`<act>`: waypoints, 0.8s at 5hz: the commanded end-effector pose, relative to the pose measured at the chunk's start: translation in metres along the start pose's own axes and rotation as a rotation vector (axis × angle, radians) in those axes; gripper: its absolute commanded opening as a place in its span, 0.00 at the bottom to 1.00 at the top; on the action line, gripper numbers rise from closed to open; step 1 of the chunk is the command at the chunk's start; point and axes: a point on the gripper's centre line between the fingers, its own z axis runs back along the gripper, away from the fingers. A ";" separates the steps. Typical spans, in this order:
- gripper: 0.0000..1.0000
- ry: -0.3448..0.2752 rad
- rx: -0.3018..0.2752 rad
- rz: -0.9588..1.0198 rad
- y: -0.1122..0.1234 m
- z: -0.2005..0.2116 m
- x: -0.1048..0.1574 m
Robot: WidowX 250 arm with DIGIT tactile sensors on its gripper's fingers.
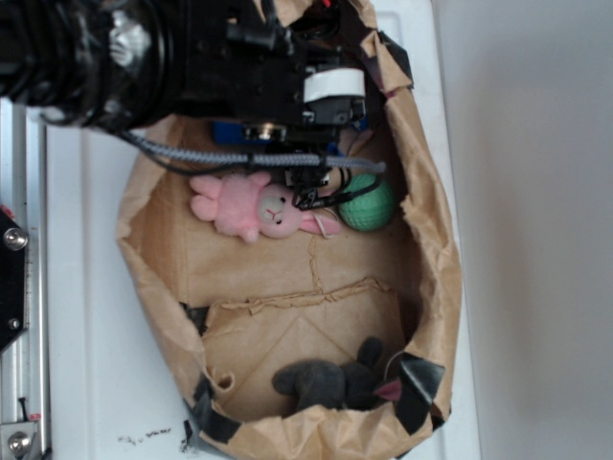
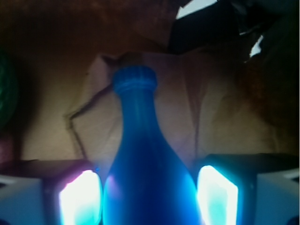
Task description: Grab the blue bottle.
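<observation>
The blue bottle [image 2: 140, 140] fills the middle of the wrist view, its ribbed cap pointing away and its body lying on the brown paper. My gripper [image 2: 149, 199] has one glowing pad [image 2: 79, 199] against each side of the bottle's body, with at most a hairline gap. In the exterior view my arm hangs over the top of the bag and covers the gripper; only a strip of blue bottle [image 1: 230, 132] shows beneath it.
The brown paper bag [image 1: 431, 268] walls in everything. A pink plush bunny [image 1: 254, 206] and a green textured ball [image 1: 369, 203] lie just below the arm; the ball shows in the wrist view [image 2: 5, 89] at far left. A grey plush [image 1: 326, 381] lies at the bag's bottom end.
</observation>
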 end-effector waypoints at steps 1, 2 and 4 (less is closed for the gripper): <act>0.00 -0.037 -0.012 -0.008 0.001 0.026 -0.006; 0.00 -0.030 -0.093 -0.007 0.003 0.058 0.001; 0.00 -0.028 -0.246 0.000 -0.005 0.138 0.040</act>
